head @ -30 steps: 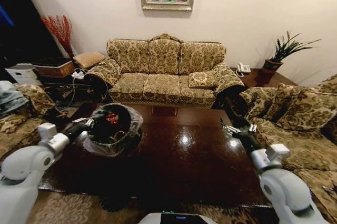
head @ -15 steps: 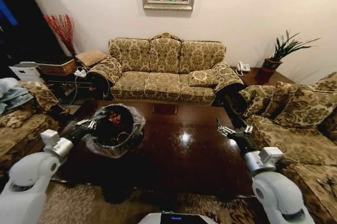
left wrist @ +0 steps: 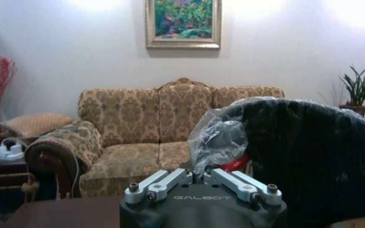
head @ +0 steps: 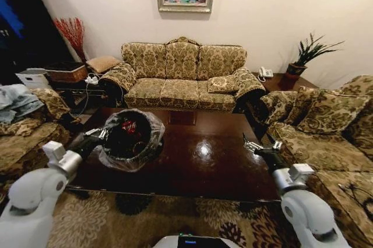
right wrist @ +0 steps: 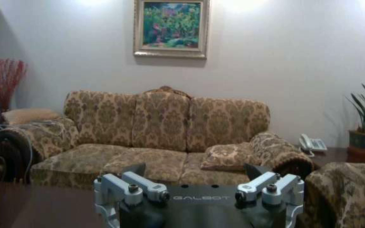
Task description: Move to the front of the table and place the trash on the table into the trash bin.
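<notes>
Now more rug (head: 93, 222) before table (head: 192, 169).

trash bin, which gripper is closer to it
Left. The left gripper is shut on the trash bin's rim; the right gripper hangs open across the table, well apart.

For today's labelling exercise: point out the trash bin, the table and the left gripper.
trash bin (head: 129, 140): head view, on its dark inner wall.
table (head: 210, 163): head view, bare glossy top.
left gripper (head: 100, 135): head view, between its fingertips at the bin's liner.
</notes>
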You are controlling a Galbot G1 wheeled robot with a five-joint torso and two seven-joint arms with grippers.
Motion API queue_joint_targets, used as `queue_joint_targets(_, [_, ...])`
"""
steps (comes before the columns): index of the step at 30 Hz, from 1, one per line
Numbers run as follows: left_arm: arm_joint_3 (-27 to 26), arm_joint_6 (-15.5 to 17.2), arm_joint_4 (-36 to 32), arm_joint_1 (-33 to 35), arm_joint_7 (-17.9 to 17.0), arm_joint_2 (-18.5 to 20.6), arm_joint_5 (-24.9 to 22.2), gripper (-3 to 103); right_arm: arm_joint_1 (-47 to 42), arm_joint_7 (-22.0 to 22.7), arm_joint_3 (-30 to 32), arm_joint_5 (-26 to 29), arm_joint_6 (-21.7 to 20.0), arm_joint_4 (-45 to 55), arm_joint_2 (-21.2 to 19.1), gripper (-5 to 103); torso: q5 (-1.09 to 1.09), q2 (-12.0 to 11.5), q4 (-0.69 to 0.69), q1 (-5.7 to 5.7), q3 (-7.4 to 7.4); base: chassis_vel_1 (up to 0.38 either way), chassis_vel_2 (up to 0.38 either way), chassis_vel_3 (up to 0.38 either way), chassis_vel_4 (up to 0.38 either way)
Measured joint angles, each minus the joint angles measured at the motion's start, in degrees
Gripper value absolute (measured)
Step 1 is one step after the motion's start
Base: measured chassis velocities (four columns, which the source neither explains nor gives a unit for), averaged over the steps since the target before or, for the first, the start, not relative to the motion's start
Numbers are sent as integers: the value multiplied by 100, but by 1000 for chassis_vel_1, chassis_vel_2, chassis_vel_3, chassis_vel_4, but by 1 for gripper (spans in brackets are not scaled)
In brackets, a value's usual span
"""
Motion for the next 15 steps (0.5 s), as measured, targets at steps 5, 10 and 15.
queue_joint_targets(5, [-185, -111, 52, 267, 103, -43, 13, 3, -47, 6, -110, -132, 2, 97, 65, 100, 1, 0, 0, 0, 0, 111, -101, -113, 106])
queue_joint_targets(10, [-313, -290, 139, 630, 191, -91, -52, 3, -270, -82, -235, -335, 118, 279, 261, 100, 0, 0, 0, -1, 0, 135, -111, -123, 106])
queue_joint_targets(15, [-366, -408, 290, 919, 586, -132, -109, 3, -351, -156, -344, -470, 191, 328, 350, 100, 2, 0, -1, -1, 0, 121, -105, -110, 94])
